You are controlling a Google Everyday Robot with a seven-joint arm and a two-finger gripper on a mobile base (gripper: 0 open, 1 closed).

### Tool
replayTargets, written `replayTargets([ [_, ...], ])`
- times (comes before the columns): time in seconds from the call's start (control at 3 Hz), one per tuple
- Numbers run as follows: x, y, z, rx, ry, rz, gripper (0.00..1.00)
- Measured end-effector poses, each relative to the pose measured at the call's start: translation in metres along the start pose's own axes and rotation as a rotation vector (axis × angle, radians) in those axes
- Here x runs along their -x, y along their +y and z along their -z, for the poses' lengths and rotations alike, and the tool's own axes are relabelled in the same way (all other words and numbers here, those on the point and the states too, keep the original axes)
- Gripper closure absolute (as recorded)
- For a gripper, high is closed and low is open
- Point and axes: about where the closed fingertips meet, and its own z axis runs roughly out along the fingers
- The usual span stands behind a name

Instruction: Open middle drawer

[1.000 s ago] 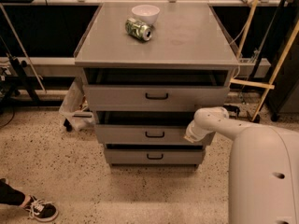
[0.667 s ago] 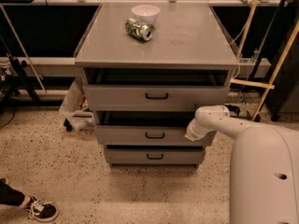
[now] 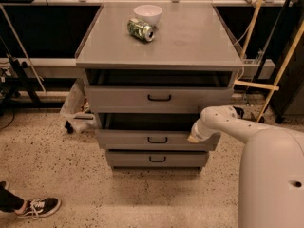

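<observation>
1. Found the middle drawer (image 3: 123,139), second of three under the worktop (image 3: 190,42), drawn partly out, with a dark gap above its front.
2. Saw the end effector (image 3: 194,137) against that front's right end, right of the black handle (image 3: 157,139); could not tell whether clenched or released.
3. Noted the top drawer (image 3: 118,99) also out and the bottom drawer (image 3: 128,159) set further back.
4. Spotted a can (image 3: 141,29) lying just beside a white bowl (image 3: 147,14) on the worktop.

White rounded body (image 3: 270,175), dark hole (image 3: 295,184) at 4 o'clock; white segmented arm (image 3: 223,120); tan-tipped gripper (image 3: 194,137) at the body's 10 o'clock.
</observation>
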Motion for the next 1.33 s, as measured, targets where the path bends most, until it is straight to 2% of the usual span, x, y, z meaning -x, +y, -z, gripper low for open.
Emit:
replayTargets([
  [1.0, -0.007, 0.004, 0.003, -0.003, 0.004, 0.0, 1.0],
  [1.33, -0.017, 0.017, 0.002, -0.006, -0.004, -0.019, 1.0],
])
